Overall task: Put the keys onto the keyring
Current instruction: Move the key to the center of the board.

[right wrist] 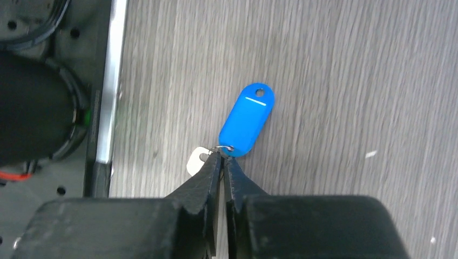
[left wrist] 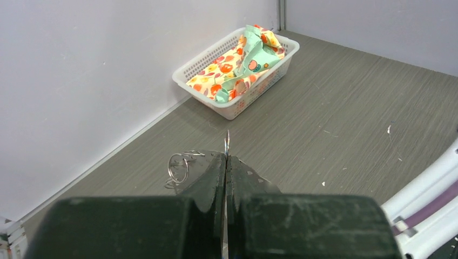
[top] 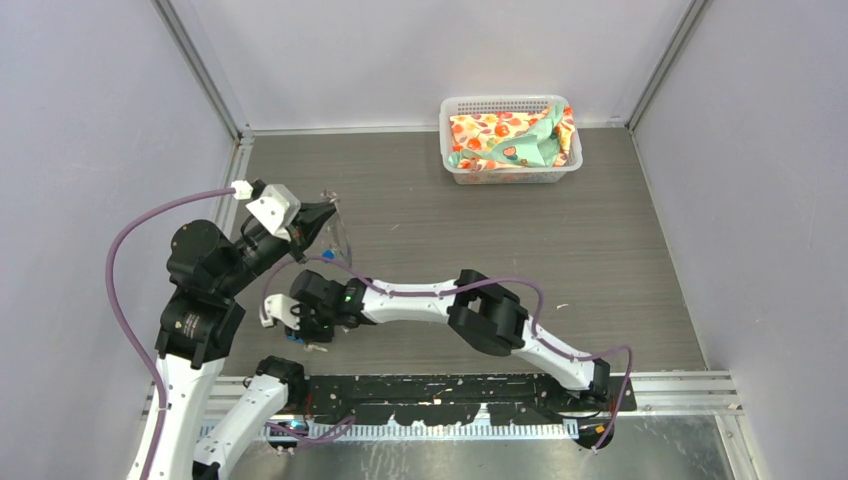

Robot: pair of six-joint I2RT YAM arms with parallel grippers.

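My left gripper [top: 322,214] is shut on the keyring [top: 338,232], a thin silvery wire loop held up above the table at the left. In the left wrist view the loop [left wrist: 227,141] shows edge-on between the closed jaws, with small wire rings [left wrist: 178,166] just left of them. My right gripper [top: 297,333] is low at the near left and shut on the small ring at the end of a key. That key has a bright blue tag and lies on the table. A second key is not in view.
A white plastic basket [top: 512,177] with patterned cloth stands at the back right against the wall; it also shows in the left wrist view [left wrist: 181,76]. The arms' black base rail [top: 450,392] runs along the near edge. Walls close in three sides.
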